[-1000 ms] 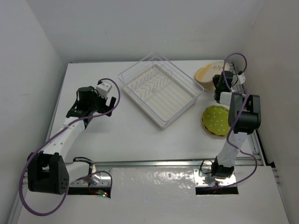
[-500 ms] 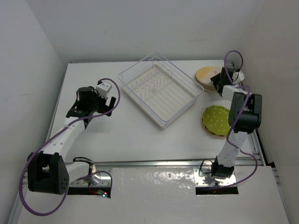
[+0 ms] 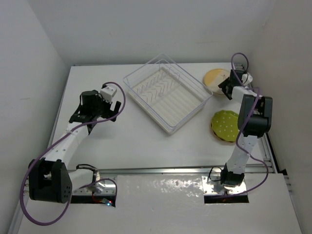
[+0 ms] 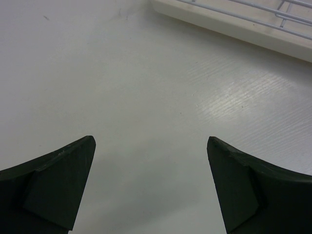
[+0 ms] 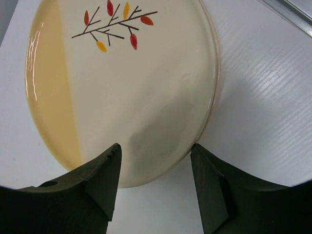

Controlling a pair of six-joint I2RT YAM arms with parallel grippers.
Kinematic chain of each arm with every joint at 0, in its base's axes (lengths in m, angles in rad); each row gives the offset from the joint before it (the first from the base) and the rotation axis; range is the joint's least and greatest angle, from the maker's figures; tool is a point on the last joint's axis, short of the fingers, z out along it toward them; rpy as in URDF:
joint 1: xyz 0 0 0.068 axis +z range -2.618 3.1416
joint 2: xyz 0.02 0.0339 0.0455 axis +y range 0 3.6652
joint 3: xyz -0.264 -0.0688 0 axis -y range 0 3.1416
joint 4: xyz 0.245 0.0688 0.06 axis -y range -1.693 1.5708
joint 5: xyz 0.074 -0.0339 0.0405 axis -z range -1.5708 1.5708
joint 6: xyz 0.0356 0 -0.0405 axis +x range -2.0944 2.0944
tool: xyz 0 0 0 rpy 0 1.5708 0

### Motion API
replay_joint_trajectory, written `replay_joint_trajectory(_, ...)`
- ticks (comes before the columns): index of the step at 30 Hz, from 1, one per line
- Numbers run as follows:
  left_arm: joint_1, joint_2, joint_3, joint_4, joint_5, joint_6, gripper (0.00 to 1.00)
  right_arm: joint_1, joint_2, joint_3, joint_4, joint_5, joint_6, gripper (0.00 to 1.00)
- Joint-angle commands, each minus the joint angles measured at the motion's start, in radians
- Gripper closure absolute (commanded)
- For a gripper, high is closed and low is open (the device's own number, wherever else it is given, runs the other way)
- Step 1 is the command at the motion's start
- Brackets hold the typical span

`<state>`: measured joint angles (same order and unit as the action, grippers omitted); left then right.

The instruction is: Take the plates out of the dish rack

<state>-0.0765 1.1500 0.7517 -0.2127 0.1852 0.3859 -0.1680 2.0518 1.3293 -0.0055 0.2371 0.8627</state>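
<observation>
The dish rack point(image 3: 168, 92) is a white ribbed tray with a wire rim at the table's middle back, and no plate shows in it. A cream plate point(image 3: 214, 77) with a yellow band and a twig pattern point(image 5: 122, 83) lies flat at the back right. My right gripper point(image 3: 225, 87) point(image 5: 156, 152) hovers open over its near edge, holding nothing. A yellow-green dotted plate point(image 3: 224, 124) lies nearer on the right, stacked on another plate. My left gripper point(image 3: 115, 110) point(image 4: 151, 142) is wide open over bare table, left of the rack.
The rack's rim point(image 4: 234, 22) crosses the top right of the left wrist view. The white side walls stand close to the table's left and right edges. The right arm's purple cable point(image 3: 239, 61) loops above the cream plate.
My right gripper has opened and let go of the cream plate, which went from tilted to lying flat. The gripper has moved down and slightly toward the front. The left arm has not moved.
</observation>
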Motion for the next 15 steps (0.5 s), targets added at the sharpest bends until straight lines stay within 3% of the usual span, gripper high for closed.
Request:
replay_joint_trajectory(1,0.007,-0.021,0.017,0.035,-0.003,0.011,0.03,0.001,0.001,0.059,0.022,-0.002,-0.002,0.41)
replay_joint_trajectory(7,0.007,-0.026,0.011,0.035,-0.004,0.01,0.03,0.001,-0.015,0.067,0.009,0.001,-0.031,0.41)
replay_joint_trajectory(11,0.007,-0.03,0.012,0.035,-0.007,0.007,0.03,-0.001,-0.077,0.051,0.01,0.004,-0.138,0.41)
replay_joint_trajectory(15,0.007,-0.042,0.029,0.019,-0.048,-0.016,0.04,0.001,-0.287,-0.097,0.123,-0.018,-0.299,0.35)
